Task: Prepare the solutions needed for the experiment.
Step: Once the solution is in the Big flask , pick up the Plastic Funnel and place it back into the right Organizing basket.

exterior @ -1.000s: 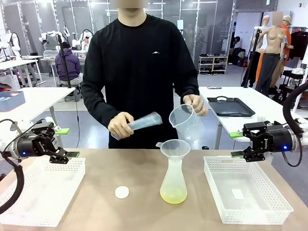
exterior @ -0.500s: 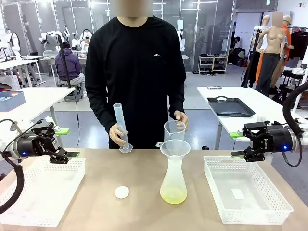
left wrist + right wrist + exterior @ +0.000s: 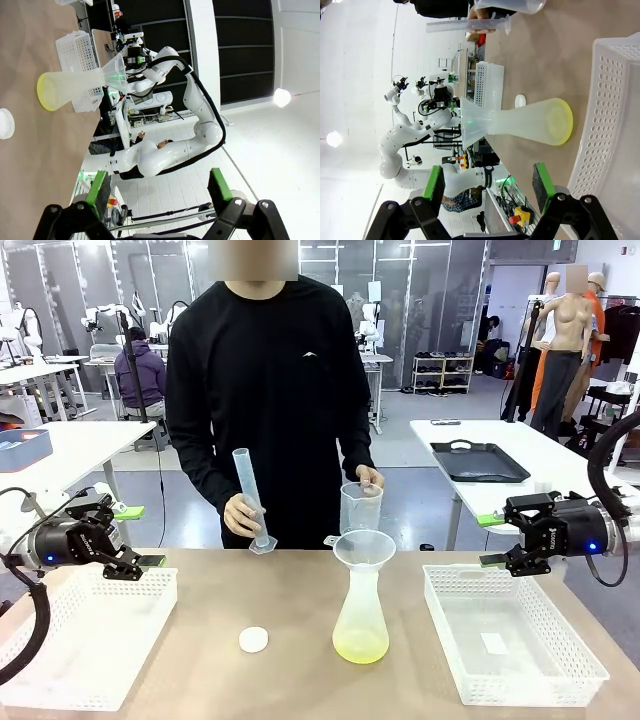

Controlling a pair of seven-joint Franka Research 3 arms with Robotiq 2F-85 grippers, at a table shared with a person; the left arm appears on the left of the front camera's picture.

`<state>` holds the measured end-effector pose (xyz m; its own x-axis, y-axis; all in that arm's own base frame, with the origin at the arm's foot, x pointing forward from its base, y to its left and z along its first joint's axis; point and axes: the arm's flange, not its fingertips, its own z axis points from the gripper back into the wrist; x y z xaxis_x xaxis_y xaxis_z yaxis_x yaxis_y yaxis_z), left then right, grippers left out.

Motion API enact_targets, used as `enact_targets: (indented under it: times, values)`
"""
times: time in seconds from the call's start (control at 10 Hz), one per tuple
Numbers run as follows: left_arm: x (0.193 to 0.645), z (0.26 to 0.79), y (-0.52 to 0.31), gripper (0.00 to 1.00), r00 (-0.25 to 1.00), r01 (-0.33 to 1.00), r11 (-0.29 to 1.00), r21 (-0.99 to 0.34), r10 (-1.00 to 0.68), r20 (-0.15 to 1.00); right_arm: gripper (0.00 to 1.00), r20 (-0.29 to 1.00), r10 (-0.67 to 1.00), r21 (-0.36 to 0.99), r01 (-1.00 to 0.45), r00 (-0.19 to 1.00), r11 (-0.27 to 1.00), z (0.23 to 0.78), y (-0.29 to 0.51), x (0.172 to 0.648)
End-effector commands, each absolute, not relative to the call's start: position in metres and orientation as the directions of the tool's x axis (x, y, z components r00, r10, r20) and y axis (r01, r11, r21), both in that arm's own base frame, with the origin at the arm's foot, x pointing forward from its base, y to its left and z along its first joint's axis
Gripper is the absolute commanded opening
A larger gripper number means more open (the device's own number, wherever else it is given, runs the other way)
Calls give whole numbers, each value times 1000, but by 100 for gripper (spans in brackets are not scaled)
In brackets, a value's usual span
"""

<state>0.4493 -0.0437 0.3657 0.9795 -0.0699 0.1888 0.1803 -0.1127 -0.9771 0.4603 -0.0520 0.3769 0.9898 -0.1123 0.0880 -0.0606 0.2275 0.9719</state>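
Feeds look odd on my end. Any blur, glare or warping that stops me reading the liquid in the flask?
Front view: even light, sharp, liquid plain low in the flask. Left wrist view: rolled sideways, wide-angle, lamp flaring at right, flask small yet sharp. Right wrist view: sideways too, background washed white, liquid crisp.

Pale yellow-green solution (image 3: 360, 648) is seen pooled shallowly in an upright frosted flask (image 3: 360, 605), right of the white cap (image 3: 254, 639).

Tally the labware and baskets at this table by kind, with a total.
Baskets: 2
Flask: 1
Funnel: 1
Cap: 1
Cylinder: 1
Beaker: 1
Total: 7
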Motion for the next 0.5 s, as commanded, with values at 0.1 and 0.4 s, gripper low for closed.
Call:
enact_targets:
  times: [0.1,0.4]
  values:
    - [449,366,-44,100,979,182,-113,-977,-70,191,89,95,-116,970,-65,989,235,379,-51,460]
    - [449,366,-44,100,979,182,-113,-977,-70,191,89,163,-208,918,-70,965,391,391,-47,451]
